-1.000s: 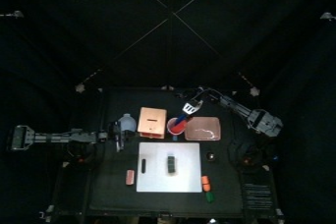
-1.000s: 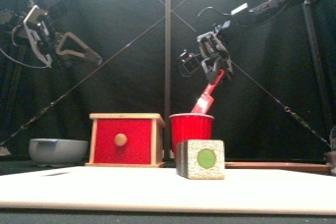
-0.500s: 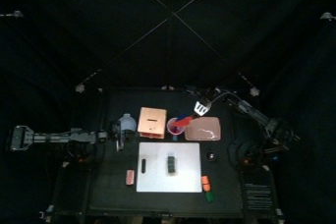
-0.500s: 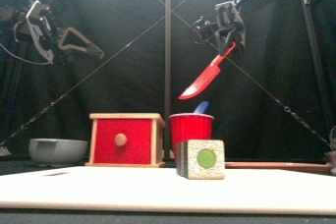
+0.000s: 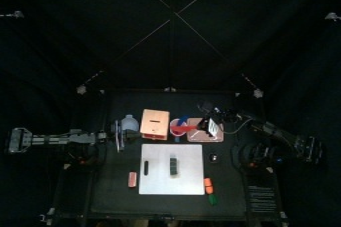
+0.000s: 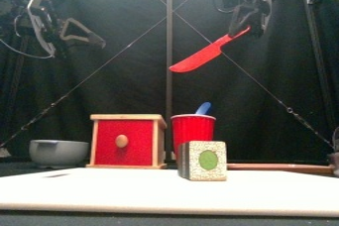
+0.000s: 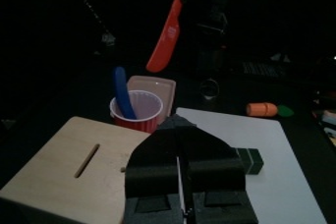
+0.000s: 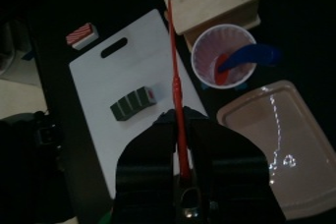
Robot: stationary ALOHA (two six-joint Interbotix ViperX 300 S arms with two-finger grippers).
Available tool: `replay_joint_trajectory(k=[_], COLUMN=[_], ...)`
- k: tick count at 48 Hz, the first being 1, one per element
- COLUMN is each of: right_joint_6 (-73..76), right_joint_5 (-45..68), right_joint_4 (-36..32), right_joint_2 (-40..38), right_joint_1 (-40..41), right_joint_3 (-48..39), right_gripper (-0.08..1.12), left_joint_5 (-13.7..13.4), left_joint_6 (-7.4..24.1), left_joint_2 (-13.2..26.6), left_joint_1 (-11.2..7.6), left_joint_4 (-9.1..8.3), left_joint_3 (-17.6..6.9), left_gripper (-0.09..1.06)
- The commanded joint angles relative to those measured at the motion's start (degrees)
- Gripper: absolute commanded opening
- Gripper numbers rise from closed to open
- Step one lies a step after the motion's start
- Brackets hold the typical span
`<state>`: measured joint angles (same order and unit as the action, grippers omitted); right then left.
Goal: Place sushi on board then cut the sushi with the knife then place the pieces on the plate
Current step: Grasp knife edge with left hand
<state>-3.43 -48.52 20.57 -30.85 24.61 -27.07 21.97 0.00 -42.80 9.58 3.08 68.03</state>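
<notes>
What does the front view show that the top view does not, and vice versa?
Only the front view: the whole red drawer front of the wooden box, the sushi roll's pale end with a green centre, and how high the red knife hangs above the red cup. Only the top view: small toys beside the white board, one at its left, others at its right. Both: the right gripper holding the red knife, the cup, the blue-grey bowl, and the roll on the board.

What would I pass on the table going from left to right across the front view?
blue-grey bowl → wooden box → red cup → pink tray. The sushi roll stands in front of the cup and overlaps it, so it is left out.
</notes>
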Motion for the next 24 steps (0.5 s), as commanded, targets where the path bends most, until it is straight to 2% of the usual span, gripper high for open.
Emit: replay_joint_trajectory(k=[1,11,16,20,24], right_joint_6=[0.2,0.1,-0.1,0.0,0.2], right_joint_5=[10.0,23.1,27.1,30.3,34.3], right_joint_4=[-2.4,-5.1,-7.8,-11.2,-14.6], right_joint_2=[-5.2,-9.8,-9.1,-7.9,-6.7], right_joint_1=[-3.8,-8.7,-11.5,-14.1,-17.1], right_joint_3=[-5.5,-15.7,-18.9,-20.7,-22.8], right_gripper=[0.44,0.44,0.44,0.44,0.44], left_joint_5=[0.6,0.6,1.9,2.6,2.6], left_joint_6=[-0.1,0.2,0.3,0.4,0.4], left_joint_2=[0.1,0.1,0.3,0.5,0.9], left_joint_1=[-0.18,-1.49,-2.2,-3.25,-4.83], left_joint_4=[0.09,-0.09,-0.09,-0.53,-1.76], left_joint_3=[-2.1,-2.5,-2.5,-2.4,-2.2], left_gripper=[-0.01,-0.01,-0.01,-0.01,0.0])
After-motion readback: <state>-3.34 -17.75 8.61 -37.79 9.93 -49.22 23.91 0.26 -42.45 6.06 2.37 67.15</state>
